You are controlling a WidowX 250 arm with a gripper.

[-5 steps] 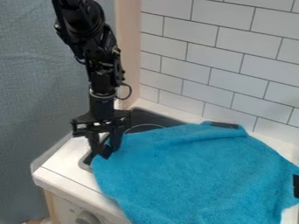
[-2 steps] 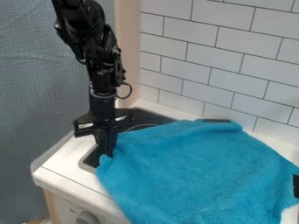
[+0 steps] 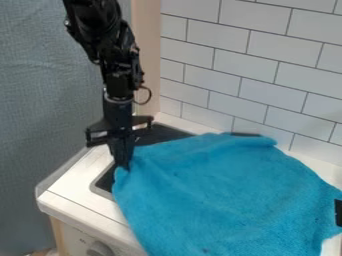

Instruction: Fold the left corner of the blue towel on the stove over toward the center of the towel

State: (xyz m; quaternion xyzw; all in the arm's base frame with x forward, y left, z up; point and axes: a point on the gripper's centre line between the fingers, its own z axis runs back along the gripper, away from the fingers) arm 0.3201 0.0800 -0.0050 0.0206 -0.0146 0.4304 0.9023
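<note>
View: camera view, looking down at a slant.
Hand to cloth: the hand [image 3: 122,164] is at the left edge of the blue cloth [image 3: 220,195], touching it; nearly all of the cloth lies to the picture's right of the hand and below it.
Gripped part: the cloth's left edge, next to its upper-left corner, with the fabric bunched at the fingertips.
Hand state: closed, its fingers together and pinching the cloth.
Cloth lie: spread broadly with soft folds, slanting from the hand toward the lower right; a thicker fold runs along its far edge. It reaches the lower border of the view, so its long axis cannot be told surely.
Nearer arm: the one black arm [image 3: 120,65], directly above the cloth's left edge.
Arm pose: it enters at the top, left of the middle, leans slightly rightward on the way down, then hangs almost upright at the wrist.
Hand pose: pointing down, with the wide crosspiece level above the fingers.
Under the cloth: a dark panel [image 3: 160,134] with a pale rim [image 3: 101,193], partly covered; the rim's near corner shows just left of the cloth.
Tabletop: white tabletop [image 3: 77,182], bare to the left of the rim, with a knob [image 3: 101,249] on the front below it.
Far edge: a dark strip [image 3: 246,134] just behind the cloth's upper fold.
Right border: a small black piece [image 3: 338,212] beside the cloth.
Behind: white tiled wall [image 3: 234,62], a pale post [image 3: 146,55] and a grey-blue backdrop [image 3: 50,95].
</note>
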